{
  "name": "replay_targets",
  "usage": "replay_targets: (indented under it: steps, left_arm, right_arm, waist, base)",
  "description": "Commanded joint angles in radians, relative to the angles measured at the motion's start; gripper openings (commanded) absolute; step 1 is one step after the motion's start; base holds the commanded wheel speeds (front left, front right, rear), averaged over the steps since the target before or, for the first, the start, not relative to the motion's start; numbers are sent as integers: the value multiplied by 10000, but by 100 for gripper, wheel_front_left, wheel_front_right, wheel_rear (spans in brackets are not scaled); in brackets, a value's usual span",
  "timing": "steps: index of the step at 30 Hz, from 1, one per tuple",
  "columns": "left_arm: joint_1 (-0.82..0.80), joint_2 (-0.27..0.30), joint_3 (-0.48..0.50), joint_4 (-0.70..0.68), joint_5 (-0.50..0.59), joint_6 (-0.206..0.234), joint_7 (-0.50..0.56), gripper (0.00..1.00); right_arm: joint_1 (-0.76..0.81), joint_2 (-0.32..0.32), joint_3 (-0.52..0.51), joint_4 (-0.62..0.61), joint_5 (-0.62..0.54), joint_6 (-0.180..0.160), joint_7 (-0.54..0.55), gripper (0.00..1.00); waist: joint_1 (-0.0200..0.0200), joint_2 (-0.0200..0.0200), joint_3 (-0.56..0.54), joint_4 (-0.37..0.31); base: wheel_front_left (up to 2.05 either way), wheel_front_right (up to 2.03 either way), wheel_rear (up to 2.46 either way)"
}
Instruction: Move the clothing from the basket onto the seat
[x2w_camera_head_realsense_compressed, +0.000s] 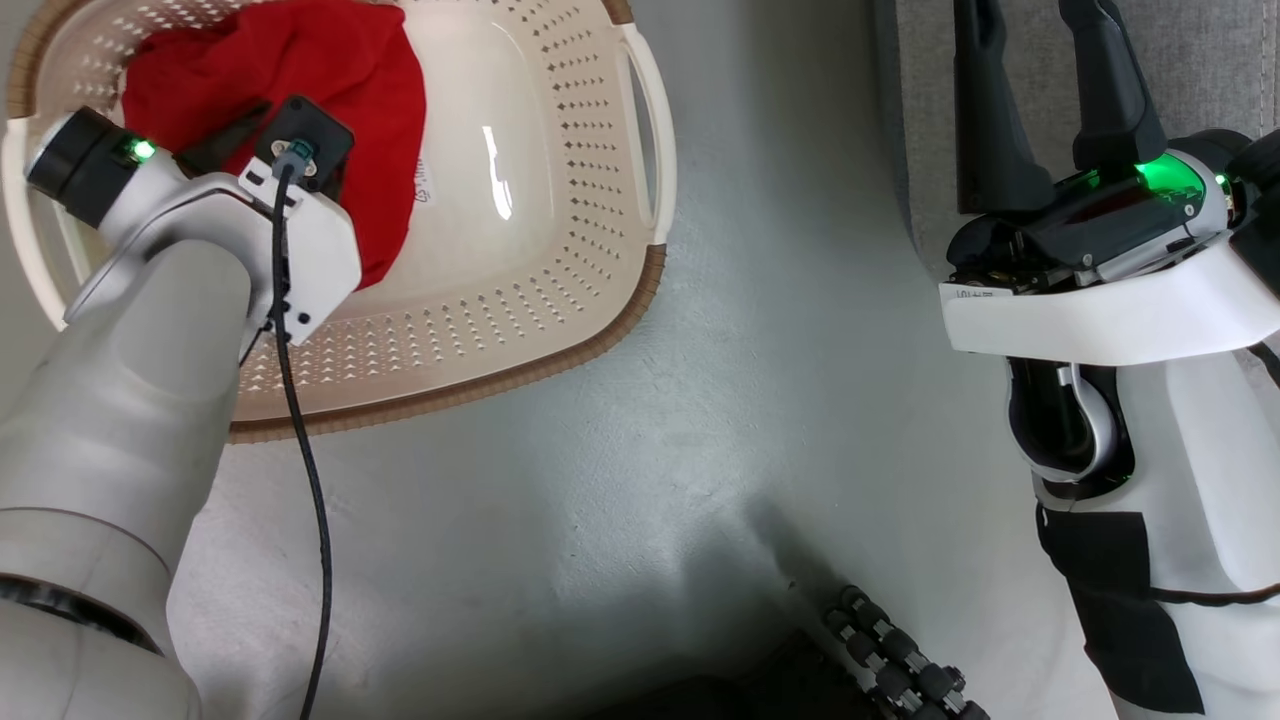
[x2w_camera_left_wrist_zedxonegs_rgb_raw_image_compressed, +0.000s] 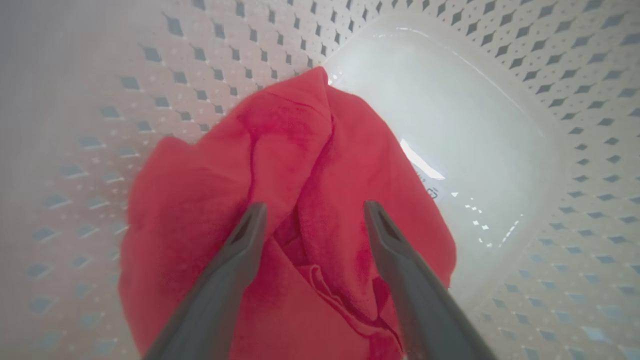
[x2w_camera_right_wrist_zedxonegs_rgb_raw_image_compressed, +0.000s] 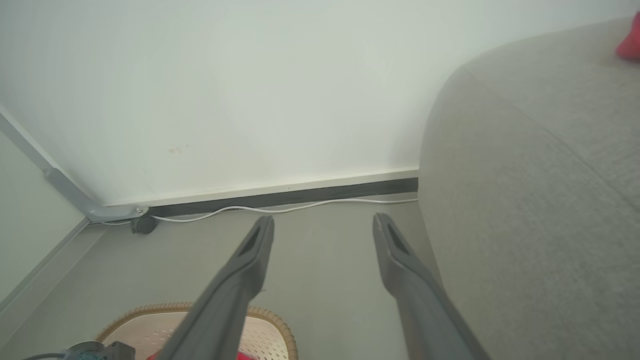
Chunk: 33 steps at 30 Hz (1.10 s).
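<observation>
The cream basket (x2w_camera_head_realsense_compressed: 560, 300) stands on the floor at the upper left of the head view. Bright red clothing (x2w_camera_head_realsense_compressed: 300, 70) lies crumpled in its left half. My left arm's wrist (x2w_camera_head_realsense_compressed: 300, 200) reaches down into it. In the left wrist view my left gripper (x2w_camera_left_wrist_zedxonegs_rgb_raw_image_compressed: 315, 209) hangs open just above the clothing (x2w_camera_left_wrist_zedxonegs_rgb_raw_image_compressed: 310, 150), a fold of cloth lying below the gap. My right gripper (x2w_camera_head_realsense_compressed: 1035, 30) is open and holds nothing, at the near edge of the grey seat (x2w_camera_head_realsense_compressed: 1220, 60). The right wrist view has the right gripper (x2w_camera_right_wrist_zedxonegs_rgb_raw_image_compressed: 324, 221), the seat (x2w_camera_right_wrist_zedxonegs_rgb_raw_image_compressed: 525, 200) and a bit of red clothing (x2w_camera_right_wrist_zedxonegs_rgb_raw_image_compressed: 631, 42) lying on it.
Bare grey floor (x2w_camera_head_realsense_compressed: 780, 350) separates basket and seat. A white wall with a dark baseboard and a white cable (x2w_camera_right_wrist_zedxonegs_rgb_raw_image_compressed: 280, 209) runs behind. A grey metal frame leg (x2w_camera_right_wrist_zedxonegs_rgb_raw_image_compressed: 65, 185) stands at the left. My base's dark ribbed links (x2w_camera_head_realsense_compressed: 900, 670) sit at the bottom.
</observation>
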<state>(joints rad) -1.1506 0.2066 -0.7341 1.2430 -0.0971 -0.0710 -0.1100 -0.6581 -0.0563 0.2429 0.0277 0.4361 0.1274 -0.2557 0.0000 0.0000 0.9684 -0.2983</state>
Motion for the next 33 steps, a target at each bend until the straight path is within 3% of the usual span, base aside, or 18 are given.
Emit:
replay_targets:
  steps: [1, 9, 10, 11, 17, 23, 33]
  left_arm:
    - [-162, 307, -24, 67, 176, 188, 230, 100]
    - [-180, 340, -275, 302, 243, 362, 871, 97]
    - [-155, 325, -293, 313, 233, 379, 884, 27]
    - [-134, 312, -315, 322, 226, 385, 884, 0]
    - [9, 148, -341, 347, 80, 309, 617, 0]
    - [283, -172, -322, 328, -172, 139, -330, 0]
    - [1226, -995, -22, -24, -961, -184, -1463, 0]
  right_arm:
    - [276, 60, 175, -316, 152, 33, -61, 100]
    - [313, 60, 198, -424, 383, 33, -61, 100]
    - [311, 60, 177, -424, 378, 33, -61, 100]
    - [305, 60, 143, -422, 373, 33, -61, 100]
    - [262, 60, -79, -347, 239, 33, -61, 100]
    - [226, 60, -321, -150, 11, 33, -61, 100]
    - [480, 60, -827, 488, -747, 33, -61, 100]
  waist:
    - [0, 0, 100, -110]
    - [0, 0, 217, -316]
    - [0, 0, 217, -316]
    - [0, 0, 211, -314]
    - [0, 0, 11, -189]
    - [0, 0, -498, 77]
    - [0, 0, -2111, 1000]
  base:
    - [0, 0, 0]
    - [0, 0, 0]
    - [0, 0, 0]
    - [0, 0, 0]
    - [0, 0, 0]
    - [0, 0, 0]
    - [0, 0, 0]
